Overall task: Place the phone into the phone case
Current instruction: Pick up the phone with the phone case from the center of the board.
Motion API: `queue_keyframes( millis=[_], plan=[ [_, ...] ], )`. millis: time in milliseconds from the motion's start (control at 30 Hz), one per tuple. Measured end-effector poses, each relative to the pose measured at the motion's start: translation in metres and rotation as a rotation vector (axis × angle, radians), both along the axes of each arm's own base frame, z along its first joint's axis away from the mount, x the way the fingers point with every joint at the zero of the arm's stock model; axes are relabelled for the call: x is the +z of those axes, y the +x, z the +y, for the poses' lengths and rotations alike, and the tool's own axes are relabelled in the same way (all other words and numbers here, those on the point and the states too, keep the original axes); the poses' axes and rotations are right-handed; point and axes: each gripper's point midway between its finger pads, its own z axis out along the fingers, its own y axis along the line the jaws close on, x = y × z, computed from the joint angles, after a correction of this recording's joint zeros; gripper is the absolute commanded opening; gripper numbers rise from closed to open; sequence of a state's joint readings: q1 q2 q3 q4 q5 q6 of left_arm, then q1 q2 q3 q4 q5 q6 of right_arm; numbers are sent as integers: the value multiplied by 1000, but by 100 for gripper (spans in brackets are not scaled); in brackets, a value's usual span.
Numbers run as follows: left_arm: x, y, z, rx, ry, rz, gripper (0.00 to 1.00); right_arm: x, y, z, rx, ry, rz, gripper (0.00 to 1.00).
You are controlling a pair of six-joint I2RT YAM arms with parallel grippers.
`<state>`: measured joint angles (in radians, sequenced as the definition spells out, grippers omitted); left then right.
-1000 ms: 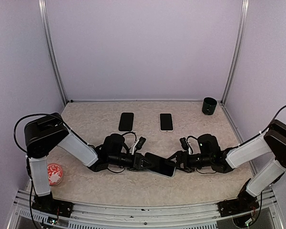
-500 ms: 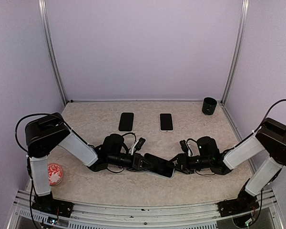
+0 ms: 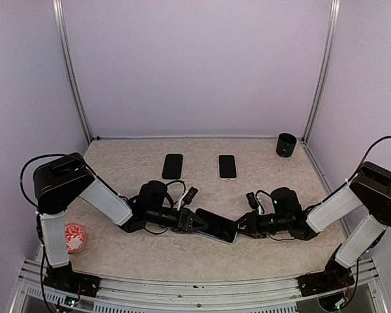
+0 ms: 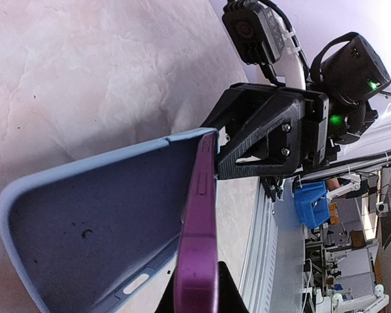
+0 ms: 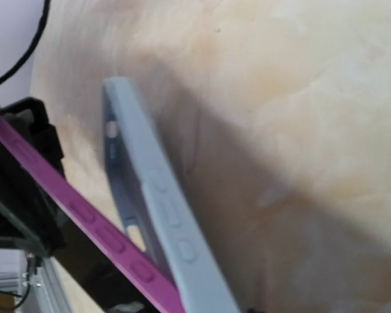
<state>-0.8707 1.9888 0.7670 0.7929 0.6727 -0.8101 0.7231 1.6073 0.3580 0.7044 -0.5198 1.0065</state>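
Note:
The phone, dark-screened with a purple rim, hangs tilted just above the table, and my left gripper is shut on its left end. In the left wrist view the phone's purple edge runs up from my jaws, with its far end against the rim of the light-blue phone case. The phone case lies under the phone's right end. My right gripper is closed on that end of the case. The right wrist view shows the case's side and the phone beside it.
A black phone and a white-rimmed phone lie flat further back on the table. A black cup stands in the back right corner. A red and white ball sits by the left arm's base.
My right gripper has closed from wide open onto the case's end and shifted slightly toward the phone. The left gripper has kept the phone at about the same height.

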Motion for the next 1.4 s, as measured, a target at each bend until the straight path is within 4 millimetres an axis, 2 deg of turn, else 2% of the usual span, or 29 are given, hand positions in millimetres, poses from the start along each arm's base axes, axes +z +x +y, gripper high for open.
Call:
queue_keyframes(
  millis=[67,167,400,733,1033,1400],
  plan=[
    [4,0,0,-6,-11,-5,3,5,0,0,3,9,-12,18],
    [10,1,0,-12,-26,-11,5,13,-1,0,3,23,-28,10],
    [17,1,0,-22,-45,-18,11,21,-2,-1,1,41,-46,0],
    [18,10,8,8,-50,-14,24,46,-6,4,28,125,-69,0],
    [26,16,10,16,-68,-26,25,61,-8,6,41,171,-82,0],
    [45,21,14,17,-96,-67,30,88,-12,7,68,227,-146,0]
  ],
)
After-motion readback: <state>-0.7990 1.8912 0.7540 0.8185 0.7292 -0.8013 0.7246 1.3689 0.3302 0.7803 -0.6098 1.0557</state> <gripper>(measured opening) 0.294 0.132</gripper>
